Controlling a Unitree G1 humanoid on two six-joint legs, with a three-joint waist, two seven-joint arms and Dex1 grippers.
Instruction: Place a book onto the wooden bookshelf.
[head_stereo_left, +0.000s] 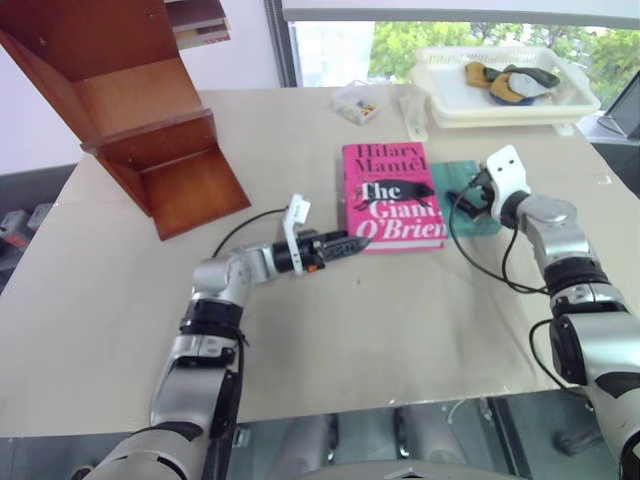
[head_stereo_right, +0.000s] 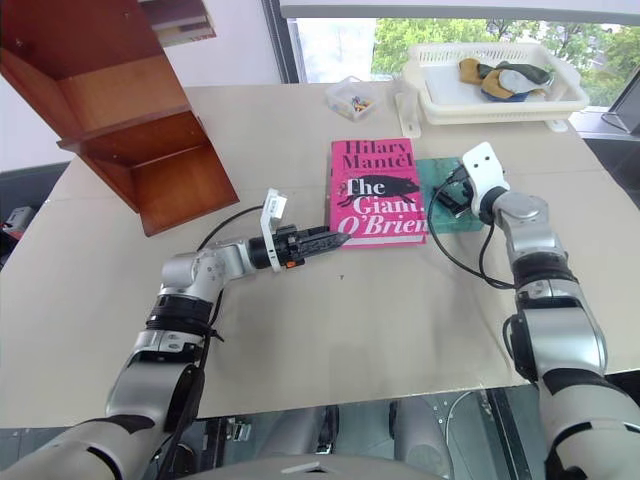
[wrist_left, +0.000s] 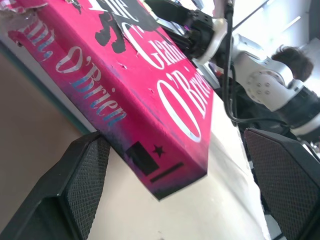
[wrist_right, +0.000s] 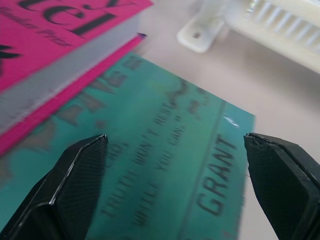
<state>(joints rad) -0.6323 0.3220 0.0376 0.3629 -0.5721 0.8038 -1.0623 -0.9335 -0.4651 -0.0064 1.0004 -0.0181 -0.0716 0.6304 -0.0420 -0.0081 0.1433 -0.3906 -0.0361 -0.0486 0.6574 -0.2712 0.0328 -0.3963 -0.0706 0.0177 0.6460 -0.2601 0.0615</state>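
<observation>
The pink book lies flat on the table, its right part resting on a teal book. My left gripper points level at the pink book's near left corner. In the left wrist view its fingers stand open, with that corner just ahead between them. My right gripper is open and hovers over the teal book, beside the pink book's page edge. The wooden bookshelf stands at the table's far left.
A white plastic tray holding a few items sits at the back right, with a white clip-like piece beside it. A small clear box lies behind the books. Cables trail from both wrists across the table.
</observation>
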